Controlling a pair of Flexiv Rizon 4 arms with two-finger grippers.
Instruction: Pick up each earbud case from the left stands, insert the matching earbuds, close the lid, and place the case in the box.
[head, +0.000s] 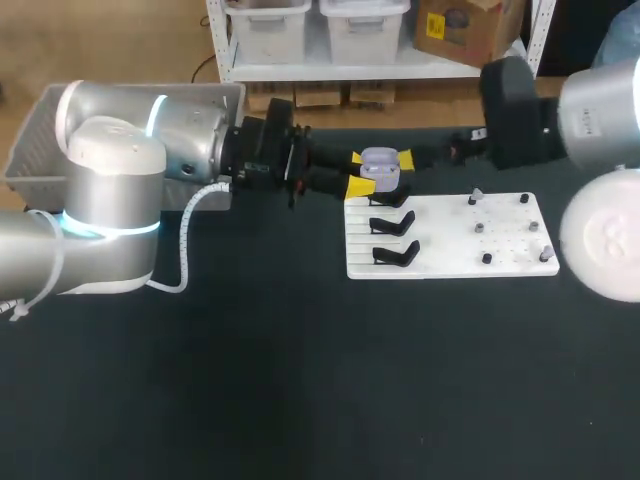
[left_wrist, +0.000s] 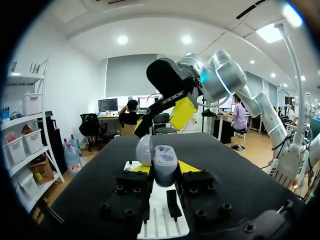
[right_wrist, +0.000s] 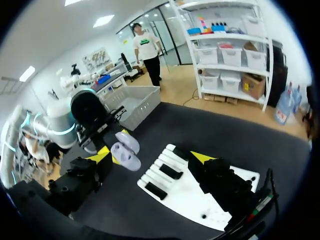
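Left arm (head: 180, 130): enters from the left and lies stretched out level over the counter (head: 300, 380). Its wrist points across toward the far end of the white board (head: 450, 262). Left gripper (head: 355, 173): the jaws are clenched on the earbud case (head: 380, 165), with one yellow tip pressed against each side of the lower shell.

Earbud case: a pale lavender shell held clear of the counter, above the far edge of the board. It sits upright in the left wrist view, with its lid (left_wrist: 144, 149) swung open to one side.

Right arm (head: 520, 110): enters from the right at about the same height and meets the left arm head-on. Right gripper (right_wrist: 152, 156): the jaws are released and spread wide. The case lies between them, close to one finger and well apart from the other. Whether that near finger touches the shell cannot be told. In the left wrist view one yellow tip of the right gripper hangs just beyond and above the open lid.

Board: carries three black stands (head: 393, 225) in a row on its left half, all bare. Small grey pieces (head: 478, 228) stand on its right half, too small to identify.

Box (head: 30, 140): a grey basket at the far left, behind the left arm and well apart from the case.
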